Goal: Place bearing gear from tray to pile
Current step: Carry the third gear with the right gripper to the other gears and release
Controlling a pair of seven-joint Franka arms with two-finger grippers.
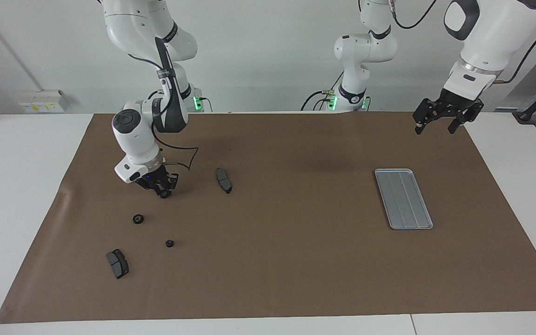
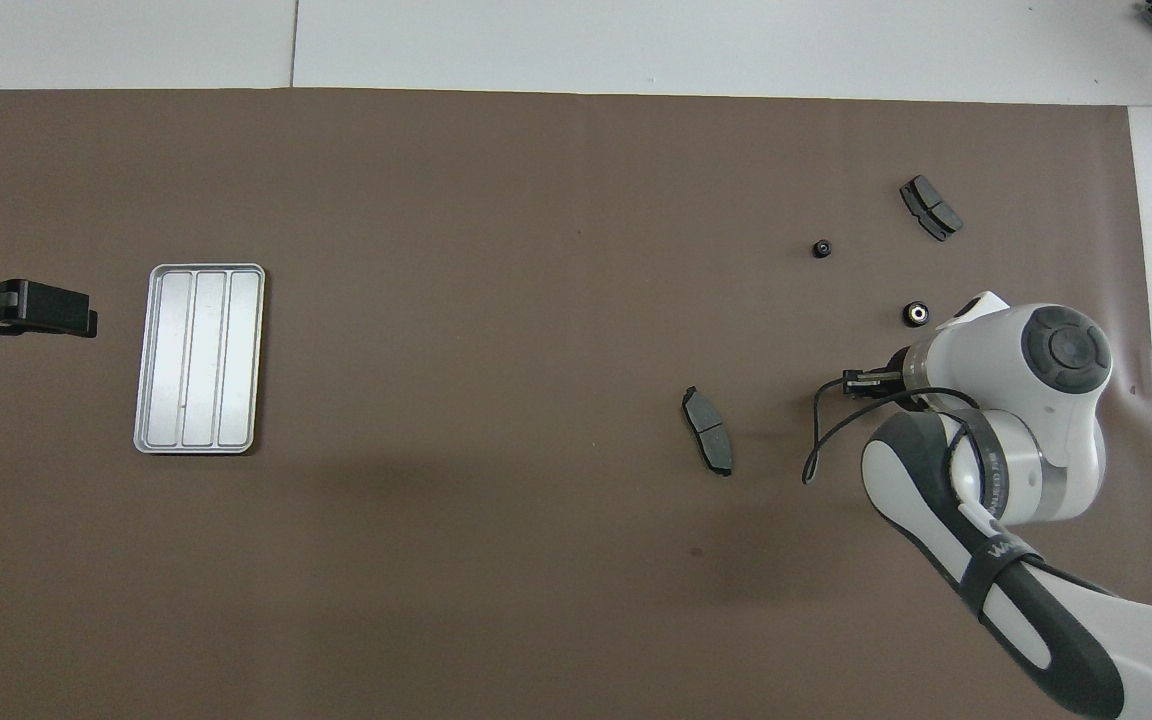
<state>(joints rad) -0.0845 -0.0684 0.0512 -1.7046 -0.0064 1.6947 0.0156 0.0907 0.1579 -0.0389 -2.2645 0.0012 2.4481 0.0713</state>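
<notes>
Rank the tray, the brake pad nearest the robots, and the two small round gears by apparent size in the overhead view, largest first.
1. tray
2. brake pad nearest the robots
3. larger gear
4. smaller gear, clearly smaller than the other gear.

A robotics lab: two white Franka arms (image 1: 147,125) stand mounted at a white tabletop (image 1: 21,186) covered by a brown paper mat (image 1: 296,260), against bare pale walls (image 1: 258,46), with cables (image 1: 317,97) and green status lights (image 1: 335,100) at their bases.
</notes>
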